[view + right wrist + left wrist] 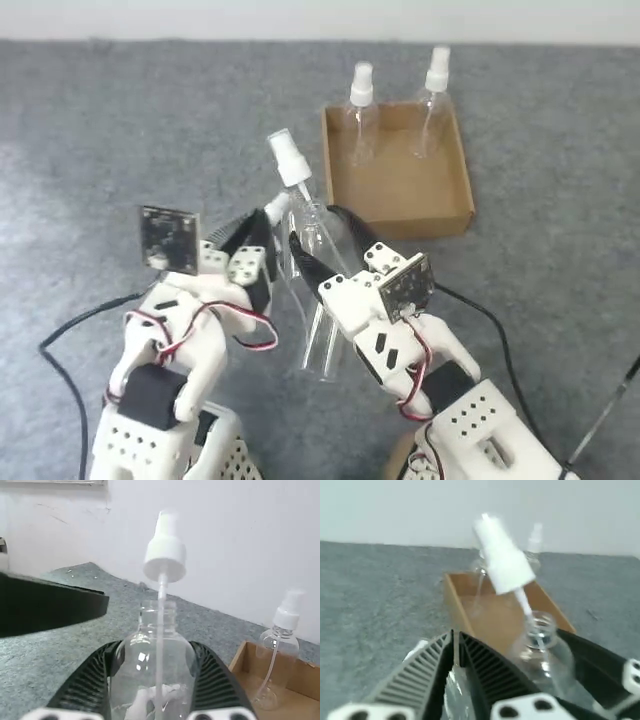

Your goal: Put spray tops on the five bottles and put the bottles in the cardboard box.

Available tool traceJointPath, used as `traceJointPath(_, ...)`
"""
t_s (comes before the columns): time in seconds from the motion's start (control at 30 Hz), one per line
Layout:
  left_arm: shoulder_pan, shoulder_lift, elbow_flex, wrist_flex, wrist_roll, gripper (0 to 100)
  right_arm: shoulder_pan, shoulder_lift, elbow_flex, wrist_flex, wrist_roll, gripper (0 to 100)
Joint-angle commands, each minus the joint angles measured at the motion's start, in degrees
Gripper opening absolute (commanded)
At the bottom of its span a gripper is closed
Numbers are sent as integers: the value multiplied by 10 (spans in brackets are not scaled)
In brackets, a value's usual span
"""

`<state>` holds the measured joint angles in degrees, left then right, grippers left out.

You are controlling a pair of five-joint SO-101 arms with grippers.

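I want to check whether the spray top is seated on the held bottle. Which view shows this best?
The right wrist view: the spray top stands above the bottle neck, only its tube inside. The left wrist view shows it tilted; the high view shows it from above, gap unclear.

You have nothing legible to go by here. The cardboard box (420, 222) shows plain brown faces, the clear bottle (155, 670) bears no print, and any marks on the camera boards (168, 240) are too small to read.

Spray top (165, 555) raised above bottle (135, 655) — tube inside.
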<state>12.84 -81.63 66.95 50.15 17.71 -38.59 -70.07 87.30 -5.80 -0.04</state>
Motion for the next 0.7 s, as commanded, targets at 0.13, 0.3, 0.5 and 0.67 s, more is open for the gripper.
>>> traceJointPath(0.13, -47, -9, -7, -31, -46, 24, 47, -95, -70, 36, 44, 6)
traceJointPath(0.3, 39, -9, 21, -42, -123, 164, 93, -90, -181, 174, 15, 6)
traceJointPath(0.5, 84, -9, 31, -43, -131, 216, 92, -20, -253, 193, 6, 6)
traceJointPath(0.67, 86, -9, 31, -45, -105, 277, 61, 87, -295, 192, 5, 6)
